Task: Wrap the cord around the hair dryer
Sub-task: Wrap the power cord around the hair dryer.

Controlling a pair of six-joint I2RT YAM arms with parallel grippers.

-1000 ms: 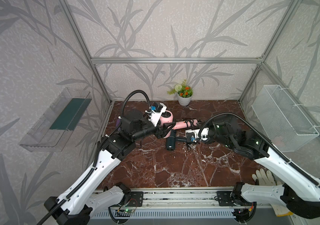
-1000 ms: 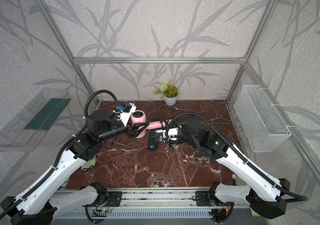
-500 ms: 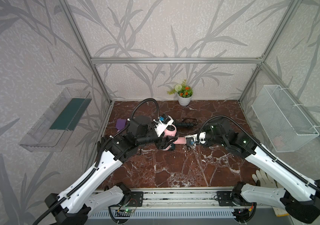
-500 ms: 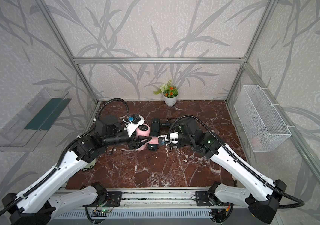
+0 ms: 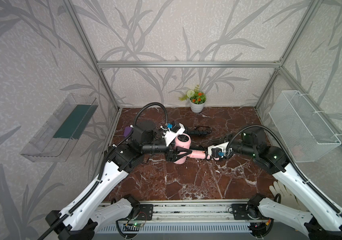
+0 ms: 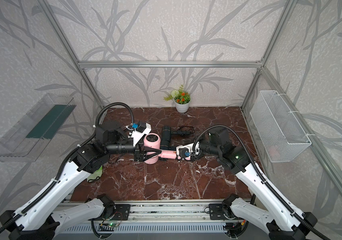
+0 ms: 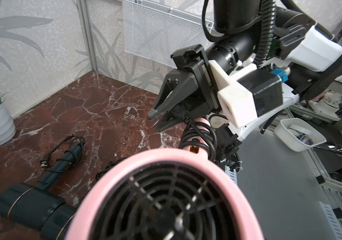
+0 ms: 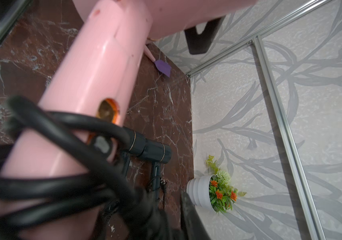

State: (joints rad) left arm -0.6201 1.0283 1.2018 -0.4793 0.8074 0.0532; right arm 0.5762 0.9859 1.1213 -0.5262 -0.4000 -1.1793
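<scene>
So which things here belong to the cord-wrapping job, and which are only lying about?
In the job: pink hair dryer, its black cord, left gripper holding the dryer, right gripper at the cord.
Lying about: dark hair dryer, flower pot, wire basket, clear shelf, white gloves, purple item.

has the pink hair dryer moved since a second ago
Yes. In a top view the pink hair dryer sits farther from the flower pot, toward the front rail.

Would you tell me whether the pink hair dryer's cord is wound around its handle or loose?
Wound: loops of the black cord circle the handle of the pink hair dryer in both wrist views.
</scene>
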